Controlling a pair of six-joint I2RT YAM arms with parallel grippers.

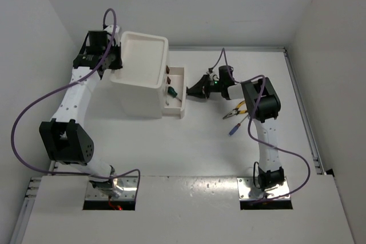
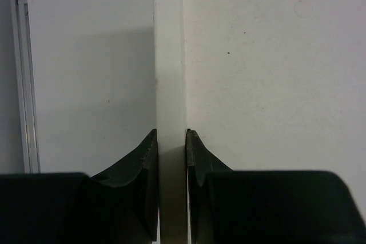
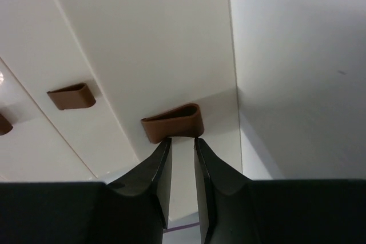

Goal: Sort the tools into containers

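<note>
The right arm point(image 1: 260, 104) lies across one end of the yellow-handled pliers point(image 1: 235, 110) and of the blue-handled screwdriver point(image 1: 233, 131), hiding part of each. In the open drawer point(image 1: 173, 111), the green-handled screwdriver point(image 1: 171, 91) has its thin shaft pointing toward the drawer's front. The right gripper point(image 3: 183, 139) meets the nearest knob point(image 3: 173, 123), perhaps pinching it (its own fingertips cover the contact). A third knob point(image 3: 2, 124) is cut off by the left edge. The drawer unit point(image 2: 170, 55) runs off the left wrist view at top and bottom.

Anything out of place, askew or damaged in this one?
Nothing broken or spilled. One drawer of the white drawer unit stands pulled out, a green-handled screwdriver in it; the yellow-handled pliers and blue-handled screwdriver lie loose on the table, not yet sorted.
</note>
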